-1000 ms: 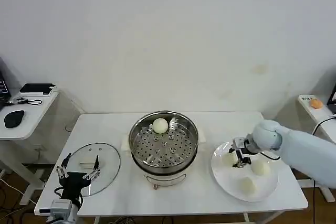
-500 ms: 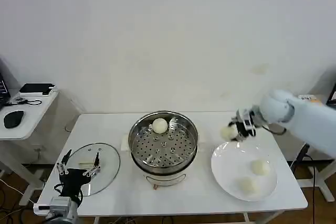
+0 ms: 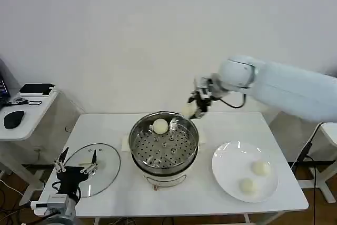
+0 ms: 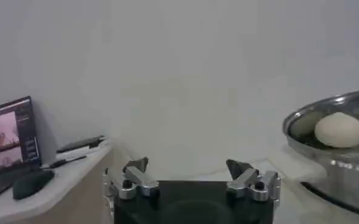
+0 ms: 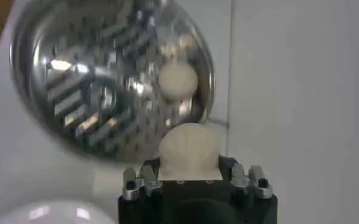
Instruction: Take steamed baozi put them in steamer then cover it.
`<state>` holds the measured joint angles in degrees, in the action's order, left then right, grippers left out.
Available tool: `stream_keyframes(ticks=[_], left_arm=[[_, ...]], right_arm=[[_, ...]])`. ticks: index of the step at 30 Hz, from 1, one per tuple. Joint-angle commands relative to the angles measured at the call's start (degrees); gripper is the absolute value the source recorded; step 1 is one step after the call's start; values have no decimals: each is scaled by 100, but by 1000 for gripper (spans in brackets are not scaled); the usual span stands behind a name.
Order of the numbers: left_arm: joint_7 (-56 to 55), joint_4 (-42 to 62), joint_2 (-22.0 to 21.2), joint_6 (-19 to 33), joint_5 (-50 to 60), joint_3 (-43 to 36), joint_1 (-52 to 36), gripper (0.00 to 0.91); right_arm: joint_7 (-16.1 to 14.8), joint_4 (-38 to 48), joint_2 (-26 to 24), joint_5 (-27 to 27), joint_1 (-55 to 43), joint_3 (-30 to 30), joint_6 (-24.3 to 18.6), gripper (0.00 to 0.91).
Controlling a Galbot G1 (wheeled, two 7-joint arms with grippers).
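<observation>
My right gripper (image 3: 196,107) is shut on a cream-white baozi (image 3: 189,110) and hangs in the air just above the back right rim of the steamer (image 3: 164,143). From the right wrist, the held baozi (image 5: 189,149) sits between the fingers, with the steamer's perforated tray (image 5: 94,91) below. One baozi (image 3: 160,126) lies inside the steamer at the back; it also shows as a bun (image 5: 177,80) on the tray. Two more baozi (image 3: 260,168) (image 3: 248,185) lie on the white plate (image 3: 231,169). My left gripper (image 3: 76,171) stands open high at the front left, above the glass lid (image 3: 108,164).
The glass lid lies flat on the table left of the steamer. A side table (image 3: 26,110) with a mouse and a dark device stands at the far left. The white wall rises behind the table.
My right gripper has lifted a baozi off the plate and carried it left to the steamer's back right rim. The plate now holds two baozi. The left arm has barely shifted.
</observation>
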<state>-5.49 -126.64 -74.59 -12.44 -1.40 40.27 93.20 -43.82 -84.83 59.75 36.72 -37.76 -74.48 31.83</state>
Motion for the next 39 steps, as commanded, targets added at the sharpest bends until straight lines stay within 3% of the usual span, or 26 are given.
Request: stream_keyframes(ticks=[1, 11, 24, 25, 27, 32, 39], left_arm=[[1, -17, 2, -2, -4, 21, -8, 907], [4, -34, -28, 15, -8, 86, 7, 907], [12, 12, -20, 27, -43, 160, 25, 907], [13, 15, -23, 28, -44, 155, 25, 907], [14, 14, -25, 29, -42, 153, 22, 907], [13, -1, -32, 30, -44, 142, 28, 907], [12, -22, -51, 27, -34, 103, 26, 907]], right_arm=[[348, 167, 1091, 948, 113, -191, 476, 655], [477, 808, 1460, 760, 976, -49, 596, 655], [444, 1324, 1749, 450, 1381, 118, 602, 655], [440, 1339, 1752, 417, 1393, 122, 601, 665], [432, 1356, 1754, 380, 1397, 115, 598, 897], [594, 1407, 1750, 376, 1472, 172, 577, 907], [566, 1112, 1481, 310, 1161, 231, 505, 907]])
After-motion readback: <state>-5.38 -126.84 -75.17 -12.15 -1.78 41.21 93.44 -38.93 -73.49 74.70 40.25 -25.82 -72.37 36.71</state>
